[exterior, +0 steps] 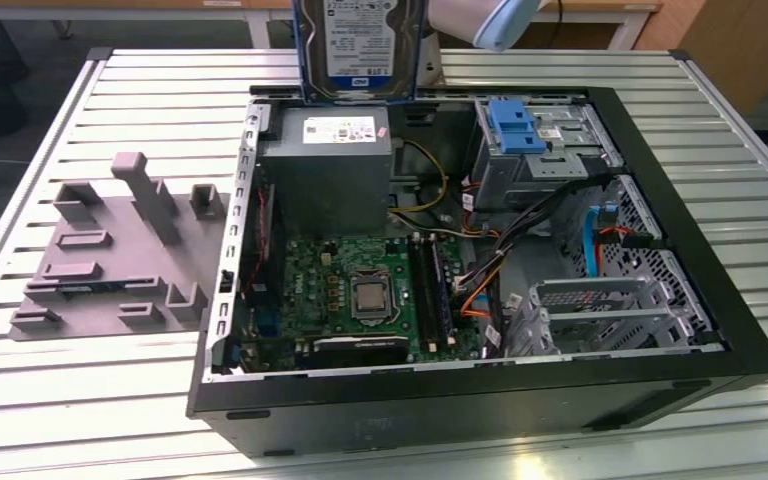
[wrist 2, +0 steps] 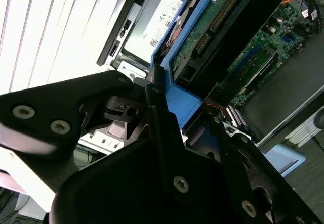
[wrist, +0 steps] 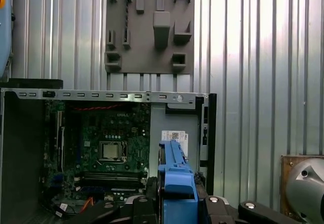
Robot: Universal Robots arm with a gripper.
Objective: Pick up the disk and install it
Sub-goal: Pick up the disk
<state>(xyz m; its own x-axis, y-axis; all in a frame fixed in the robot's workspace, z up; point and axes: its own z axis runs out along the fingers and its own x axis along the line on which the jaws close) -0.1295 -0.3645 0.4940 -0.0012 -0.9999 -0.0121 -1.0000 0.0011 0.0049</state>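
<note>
Disk [exterior: 357, 45] hangs above the open computer case [exterior: 491, 405], hand [wrist: 176, 189] clamped on its blue rails.

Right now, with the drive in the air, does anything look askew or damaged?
Nothing looks damaged or spilled. The silver-grey metal hard drive with blue plastic rails hangs upright in the pincer above the open black computer case. Loose orange and black cables sprawl across the case's middle.
</note>
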